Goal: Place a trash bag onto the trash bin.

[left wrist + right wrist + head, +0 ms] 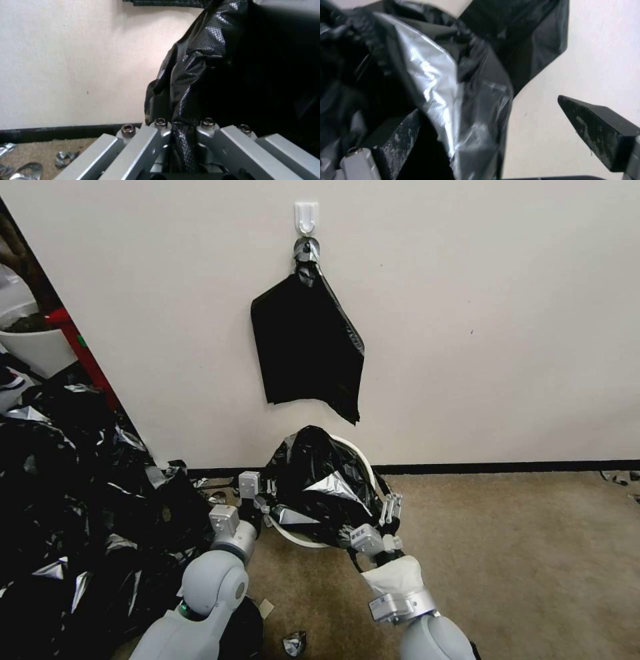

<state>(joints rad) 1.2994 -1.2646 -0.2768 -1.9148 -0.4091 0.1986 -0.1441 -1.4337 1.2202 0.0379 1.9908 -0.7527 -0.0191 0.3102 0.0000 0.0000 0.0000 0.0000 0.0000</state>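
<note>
The trash bag (320, 483), glossy black with crinkled silvery patches, is draped over the cream-white trash bin (360, 455), which stands on the carpet (520, 553) against the foot of the wall (467, 313). Open carpet lies along the bin's right side; a heap of black plastic scraps (73, 500) crowds the left. The left gripper (181, 136) is clamped on a fold of the bag at the bin's left rim. The right gripper (493, 132), at the right rim, stands spread wide, one finger under the film.

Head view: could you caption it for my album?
Both grippers, left and right, spread the trash bag over the trash bin.
</note>
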